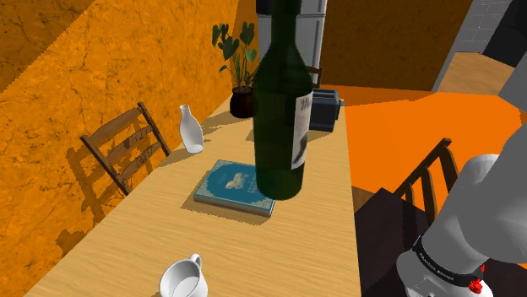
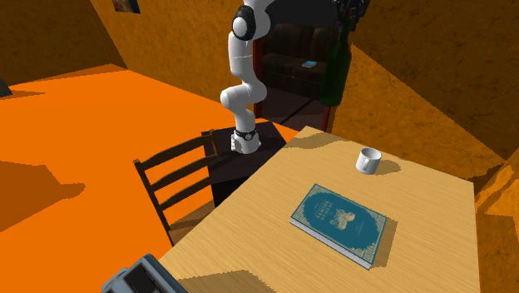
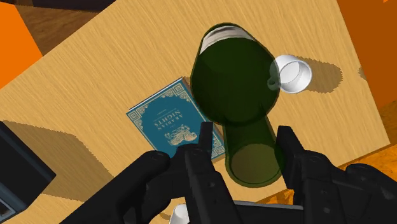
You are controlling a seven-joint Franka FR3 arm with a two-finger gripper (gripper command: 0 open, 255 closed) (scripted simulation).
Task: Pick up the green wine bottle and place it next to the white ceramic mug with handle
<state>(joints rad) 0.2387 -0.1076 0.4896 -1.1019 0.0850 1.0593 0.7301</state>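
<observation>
A dark green wine bottle [image 1: 283, 101] with a pale label hangs upright high over the wooden table [image 1: 127, 245]. My gripper [image 3: 247, 137] is shut on its neck, one black finger on each side. In the second exterior view the bottle [image 2: 335, 75] dangles from the gripper [image 2: 344, 25] above the table's corner near the stand. The white mug with a handle [image 1: 184, 278] stands on the table near that end [image 2: 368, 160]. Seen along the gripper, the mug [image 3: 294, 73] lies just beside the bottle's base, far below it.
A blue-green book [image 1: 236, 187] lies flat mid-table. A white vase [image 1: 190, 128], a potted plant [image 1: 239, 63] and a dark boxy appliance [image 1: 325, 108] stand at the far end. Wooden chairs [image 1: 127, 148] [image 2: 175, 179] flank the table's long sides.
</observation>
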